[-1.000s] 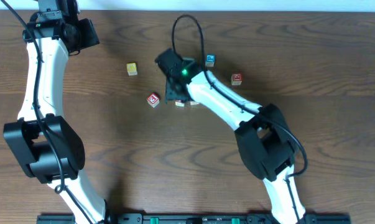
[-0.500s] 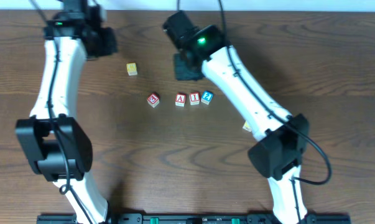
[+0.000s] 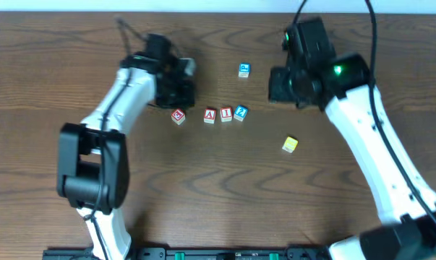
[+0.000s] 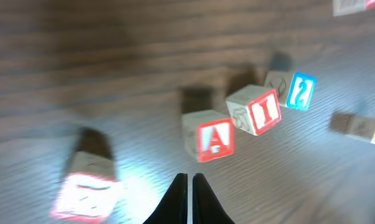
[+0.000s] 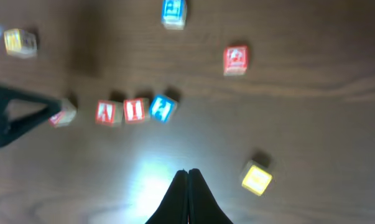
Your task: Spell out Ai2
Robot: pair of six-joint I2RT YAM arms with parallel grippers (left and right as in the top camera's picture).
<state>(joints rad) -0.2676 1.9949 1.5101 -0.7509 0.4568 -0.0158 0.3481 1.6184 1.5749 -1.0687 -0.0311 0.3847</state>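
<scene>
Three blocks stand in a row mid-table: a red A block (image 3: 210, 115) (image 4: 209, 137) (image 5: 106, 113), a red I block (image 3: 225, 115) (image 4: 255, 111) (image 5: 134, 110) and a blue 2 block (image 3: 240, 113) (image 4: 296, 90) (image 5: 162, 107). My left gripper (image 3: 178, 85) (image 4: 190, 177) hovers just behind and left of the row, shut and empty. My right gripper (image 3: 284, 85) (image 5: 187, 171) hangs to the right of the row, above the table, shut on nothing.
A spare red block (image 3: 178, 115) (image 4: 84, 186) (image 5: 63, 114) lies left of the A. A blue block (image 3: 244, 70) (image 5: 173, 12) sits behind the row. A yellow block (image 3: 290, 144) (image 5: 257, 179) rests front right. Another red block (image 5: 236, 59) and a yellow one (image 5: 19, 40) show from the right wrist.
Both grippers have shut. The left arm swung from the far left corner in toward the row. The right arm drew back to the right, leaving A, I, 2 uncovered.
</scene>
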